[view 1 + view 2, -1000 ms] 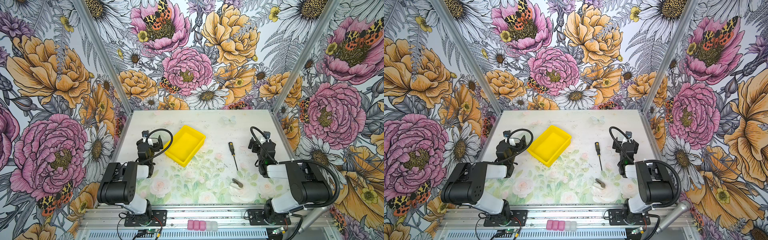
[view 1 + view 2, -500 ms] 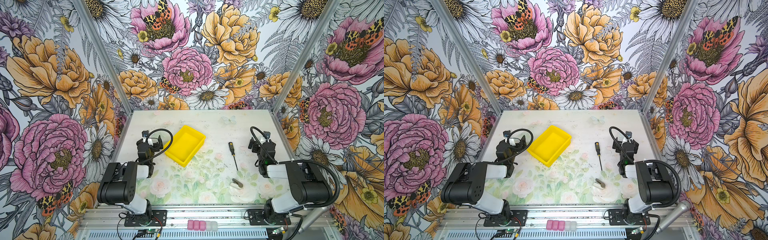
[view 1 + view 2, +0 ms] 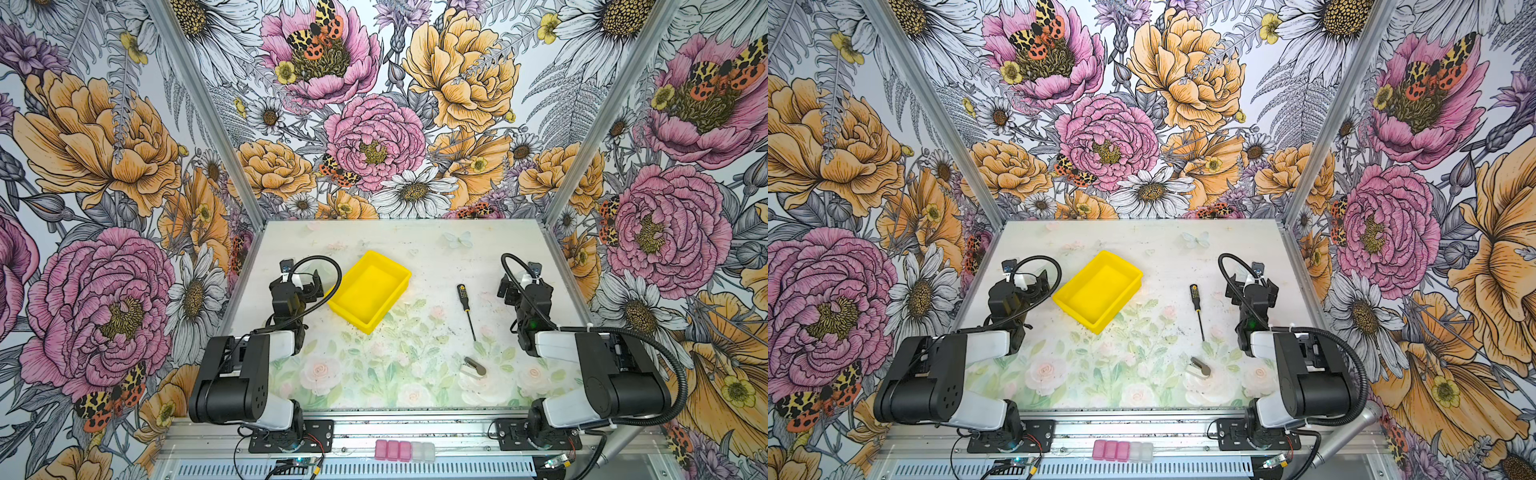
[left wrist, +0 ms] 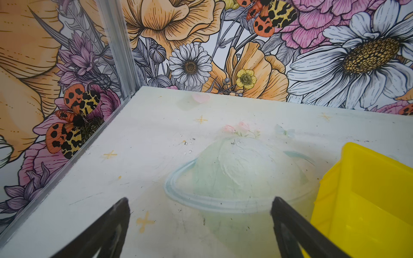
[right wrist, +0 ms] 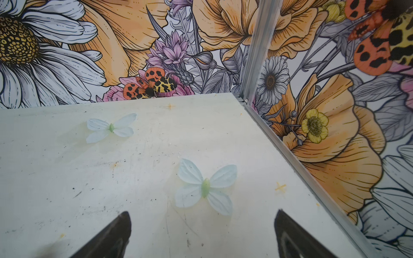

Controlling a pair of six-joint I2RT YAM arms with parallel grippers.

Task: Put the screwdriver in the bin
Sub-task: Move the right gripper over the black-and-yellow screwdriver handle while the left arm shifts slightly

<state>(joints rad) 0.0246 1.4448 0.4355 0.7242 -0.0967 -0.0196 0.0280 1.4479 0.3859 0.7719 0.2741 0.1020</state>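
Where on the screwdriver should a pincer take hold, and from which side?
Probably the black ribbed handle, from straight above, jaws across it. The screwdriver lies flat on the table, handle toward the back wall, and the handle is thicker than the thin shaft. The right pincer, open and empty, sits nearest; the bin lies to the screwdriver's left.

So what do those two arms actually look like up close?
Both arms, left and right, are chunky black housings joined by white segments, bolted to a metal rail. A black ribbed cable loops over each wrist. Each tool ends in two thin black fingers.
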